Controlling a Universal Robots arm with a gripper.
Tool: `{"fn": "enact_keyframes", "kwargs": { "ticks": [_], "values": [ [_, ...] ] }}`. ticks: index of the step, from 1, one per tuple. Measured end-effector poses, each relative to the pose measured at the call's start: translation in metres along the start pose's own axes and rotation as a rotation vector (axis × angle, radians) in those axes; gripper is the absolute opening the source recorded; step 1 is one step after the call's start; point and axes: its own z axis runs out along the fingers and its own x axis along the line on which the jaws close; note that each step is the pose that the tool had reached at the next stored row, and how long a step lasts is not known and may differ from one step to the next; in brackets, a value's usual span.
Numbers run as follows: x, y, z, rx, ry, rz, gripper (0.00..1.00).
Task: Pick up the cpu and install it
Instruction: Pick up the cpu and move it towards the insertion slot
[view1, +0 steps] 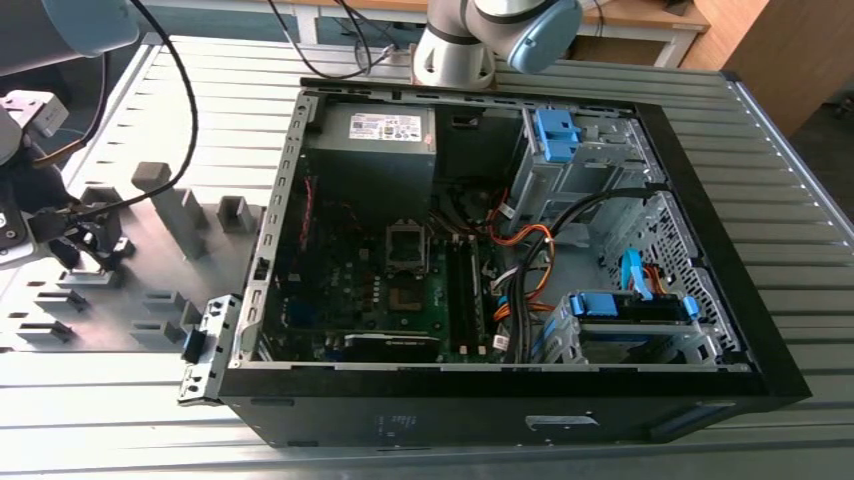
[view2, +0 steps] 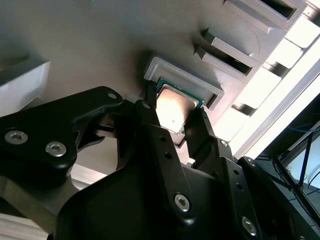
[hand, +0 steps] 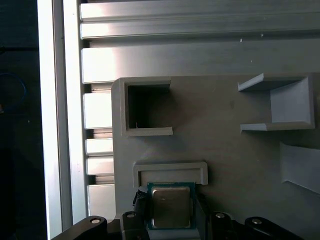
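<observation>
The flat silver-topped square cpu (view2: 175, 107), judged light but fragile, is clamped edgewise by the black gripper (view2: 176, 111) near the grey plate's (hand: 225, 140) edge.

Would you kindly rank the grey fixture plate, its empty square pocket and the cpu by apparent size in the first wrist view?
1. grey fixture plate, by far the largest.
2. empty square pocket and cpu: they look about alike, so no ranking.
</observation>
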Motion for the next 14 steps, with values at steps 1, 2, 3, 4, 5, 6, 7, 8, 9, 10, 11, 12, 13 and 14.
{"fn": "enact_keyframes", "kwargs": {
  "ticks": [1, 2, 3, 4, 5, 6, 7, 8, 9, 10, 11, 12, 13, 14],
  "values": [
    [0.0, 0.0, 0.0, 0.0, 0.0, 0.0, 0.47],
    [0.0, 0.0, 0.0, 0.0, 0.0, 0.0, 0.47],
    [0.0, 0.0, 0.0001, 0.0, 0.0, 0.0, 0.47],
    [0.0, 0.0, 0.0001, 0.0, 0.0, 0.0, 0.47],
    [0.0, 0.0, 0.0001, 0.0, 0.0, 0.0, 0.47],
    [0.0, 0.0, 0.0, 0.0, 0.0, 0.0, 0.47],
    [0.0, 0.0, 0.0001, 0.0, 0.0001, -0.004, 0.47],
    [0.0, 0.0, 0.0001, -0.0001, 0.0002, -0.009, 0.47],
    [0.0, 0.0, 0.0001, -0.0002, 0.0002, -0.013, 0.47],
    [0.0, 0.0, 0.0001, -0.0002, 0.0003, -0.013, 0.47],
    [0.0, 0.0, 0.0001, -0.0002, 0.0003, -0.013, 0.47],
    [0.0, 0.0, 0.0001, -0.0002, 0.0003, -0.013, 0.47],
    [0.0, 0.0, 0.0, -0.0002, 0.0002, -0.013, 0.47],
    [0.0, 0.0001, -0.0005, -0.0004, -0.0001, -0.013, 0.47]
  ]
}}
